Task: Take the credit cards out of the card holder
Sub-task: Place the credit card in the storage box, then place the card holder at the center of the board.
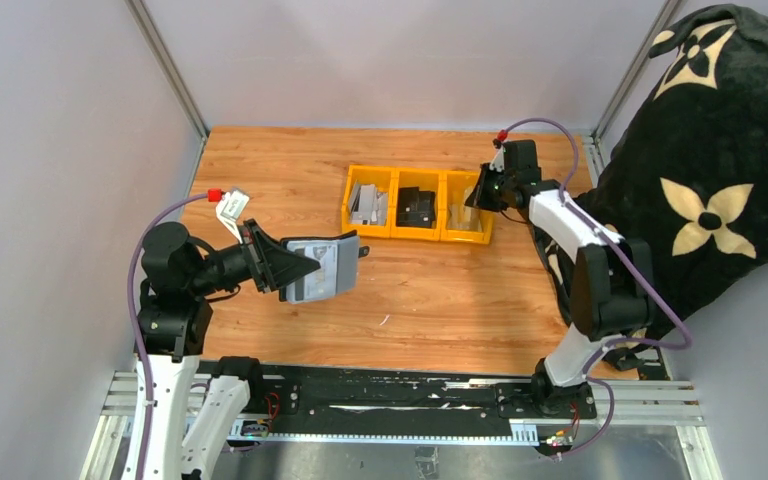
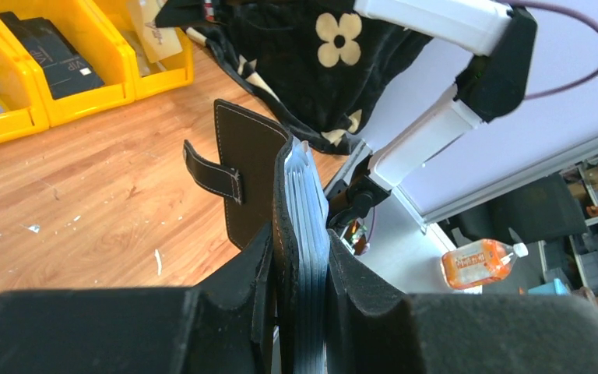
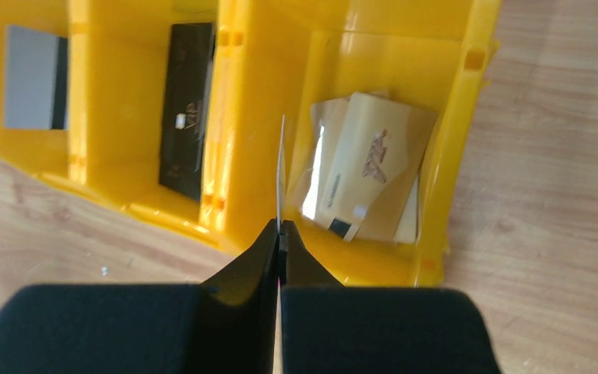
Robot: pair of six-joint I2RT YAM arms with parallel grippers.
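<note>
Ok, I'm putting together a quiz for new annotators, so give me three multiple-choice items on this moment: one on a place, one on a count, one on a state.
1. Where is the right gripper?
A. Over the yellow bins
B. Beside the left arm's base
C. Off the table

2. How many yellow bins stand side by side?
A. Two
B. Three
C. Five

3. What state is the left gripper in?
A. Open and empty
B. Shut on the card holder
C. Shut on a bin's rim

Answers:
1 A: the top view shows it above the rightmost bin, pinching a thin card.
2 B: three compartments sit in one row.
3 B: its wrist view shows it clamping the holder.
</note>
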